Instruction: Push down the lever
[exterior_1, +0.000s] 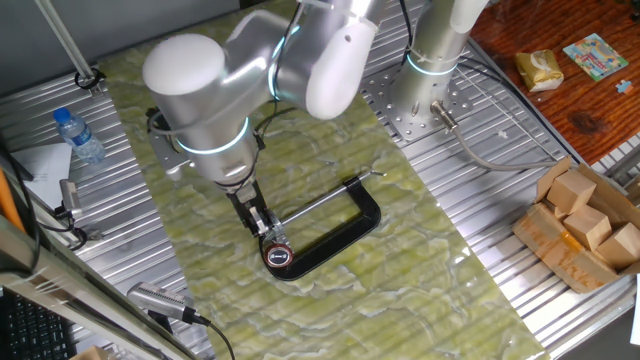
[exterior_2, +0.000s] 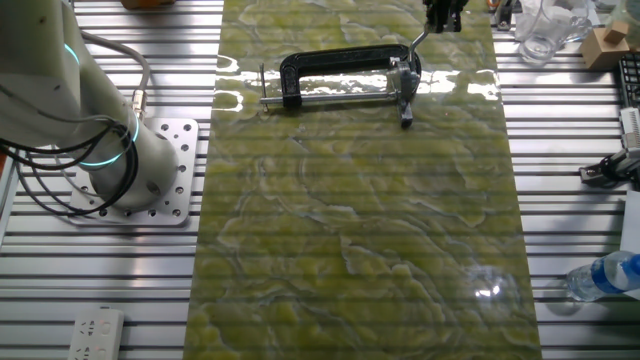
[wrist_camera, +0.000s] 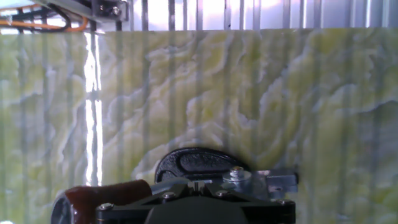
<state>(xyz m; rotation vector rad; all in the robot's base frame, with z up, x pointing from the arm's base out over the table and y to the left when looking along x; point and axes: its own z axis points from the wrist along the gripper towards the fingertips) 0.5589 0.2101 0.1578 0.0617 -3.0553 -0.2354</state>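
The lever (exterior_1: 277, 256) ends in a red rounded knob at the near-left end of a black C-shaped clamp (exterior_1: 345, 235) lying flat on the green mat. My gripper (exterior_1: 266, 231) points down just above and behind the knob, fingers shut with nothing between them. In the hand view the shut gripper (wrist_camera: 196, 185) fills the bottom edge. The red knob of the lever (wrist_camera: 106, 194) lies just to its left and the clamp frame (wrist_camera: 199, 163) just beyond. Whether the fingertips touch the lever is hidden. In the other fixed view the clamp (exterior_2: 340, 62) lies at the top and the gripper (exterior_2: 441, 14) is cut off by the frame edge.
A long steel rod (exterior_1: 330, 198) runs across the clamp's mouth. The green marbled mat (exterior_1: 400, 290) covers the slatted metal table. A water bottle (exterior_1: 78, 135) lies at the left, a cardboard box of wooden blocks (exterior_1: 585, 220) at the right. The arm's base (exterior_2: 140, 165) is bolted beside the mat.
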